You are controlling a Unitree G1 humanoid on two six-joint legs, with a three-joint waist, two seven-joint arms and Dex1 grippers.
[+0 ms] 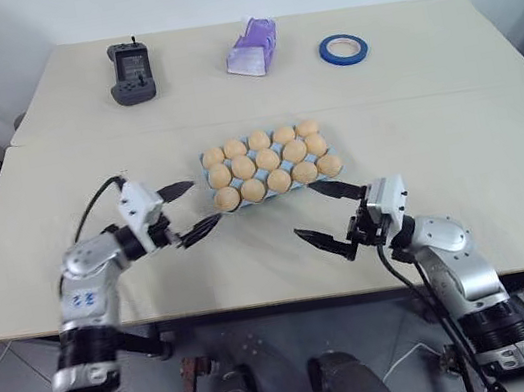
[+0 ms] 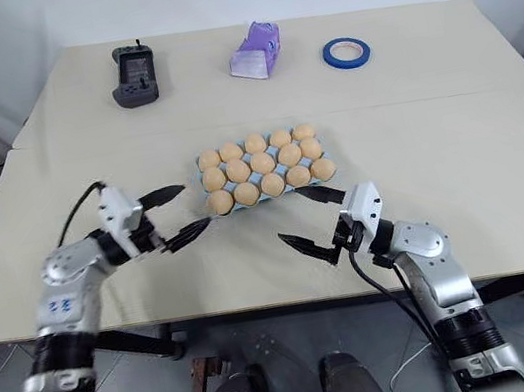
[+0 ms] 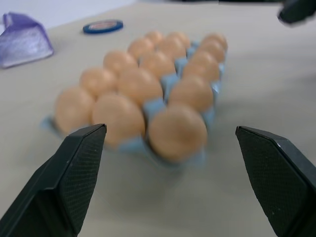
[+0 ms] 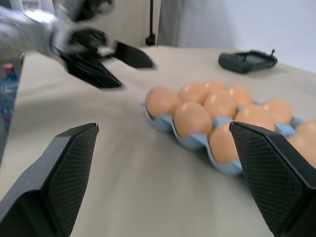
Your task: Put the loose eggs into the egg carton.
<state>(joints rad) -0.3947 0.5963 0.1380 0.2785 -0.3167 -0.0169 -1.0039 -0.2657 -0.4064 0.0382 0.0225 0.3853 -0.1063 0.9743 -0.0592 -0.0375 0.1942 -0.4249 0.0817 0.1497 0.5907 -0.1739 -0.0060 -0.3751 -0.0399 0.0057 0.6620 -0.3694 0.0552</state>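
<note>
On the near half of the beige table [image 1: 457,151], a little past the middle of its front edge, sits the light blue egg carton [image 1: 210,178], lidless and lying slightly askew. Every one of its fifteen cups holds one of the pale orange-tan eggs [image 1: 268,159], three rows of five, with nothing loose on the tabletop around it.

The two arms flank the carton from the near side. The left gripper [image 1: 189,210] hovers just beside the carton's near-left corner, its two black fingers spread wide and empty; in the left wrist view the fingers [image 3: 74,173] frame the nearest row of eggs without touching them. The right gripper [image 1: 329,211] hangs just off the carton's near-right corner, also spread wide and holding nothing; its upper finger reaches close to the corner egg, though contact cannot be made out. In the right wrist view, the carton's end lies between its own fingers [image 4: 64,173].

Along the far half of the table, well apart from the carton, lie a dark grey handheld controller [image 1: 131,74] at the left, a purple-white packet [image 1: 251,48] in the middle, and a roll of blue tape [image 1: 343,49] to the right.
</note>
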